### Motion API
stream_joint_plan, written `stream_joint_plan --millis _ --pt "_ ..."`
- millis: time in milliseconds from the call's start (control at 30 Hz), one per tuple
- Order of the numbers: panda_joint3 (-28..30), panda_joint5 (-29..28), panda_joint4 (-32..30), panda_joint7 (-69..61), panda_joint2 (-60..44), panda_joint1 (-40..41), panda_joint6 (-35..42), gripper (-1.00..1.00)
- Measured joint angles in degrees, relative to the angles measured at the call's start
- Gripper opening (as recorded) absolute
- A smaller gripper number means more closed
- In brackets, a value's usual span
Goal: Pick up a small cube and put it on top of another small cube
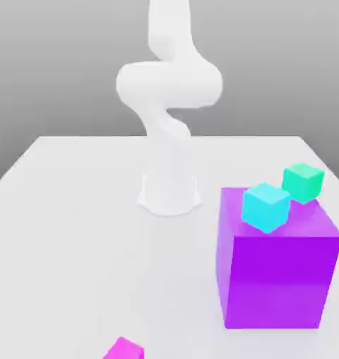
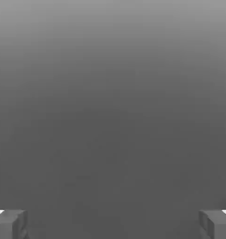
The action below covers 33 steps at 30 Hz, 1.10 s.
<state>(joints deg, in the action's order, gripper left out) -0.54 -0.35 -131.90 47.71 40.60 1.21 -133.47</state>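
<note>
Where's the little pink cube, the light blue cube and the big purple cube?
pink cube [image 1: 124,349], exterior view, top face.
light blue cube [image 1: 265,206], exterior view, front face.
big purple cube [image 1: 277,280], exterior view, front face.

Smooth, matt white arm [image 1: 169,91] rises from a plain matt white bench [image 1: 74,231]. The purple cube [image 1: 277,270], cyan cube [image 1: 265,207], teal cube [image 1: 302,181] and pink cube [image 1: 123,349] show flat, unmarked faces. Pincer [image 2: 113,224] fingers [image 2: 10,223] look dull grey.

Exterior view: raised, looks down across the table [image 1: 74,231] toward the arm base [image 1: 169,193], mid-range. Hand view: sits behind the tool [image 2: 113,224], both fingertips [image 2: 12,223] at frame edge, facing blank grey backdrop. No shared scene content.
</note>
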Motion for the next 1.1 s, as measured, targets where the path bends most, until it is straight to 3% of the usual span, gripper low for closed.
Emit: stream_joint_plan --millis 600,1067,1100 --pt "-0.93 -2.98 -0.86 13.87 -37.75 5.84 -12.15 0.0" --pt "-0.17 -0.46 0.01 19.12 -66.7 7.39 -24.59 0.0" --pt "-0.11 -0.51 0.44 19.17 -68.73 7.35 -26.16 -1.0"
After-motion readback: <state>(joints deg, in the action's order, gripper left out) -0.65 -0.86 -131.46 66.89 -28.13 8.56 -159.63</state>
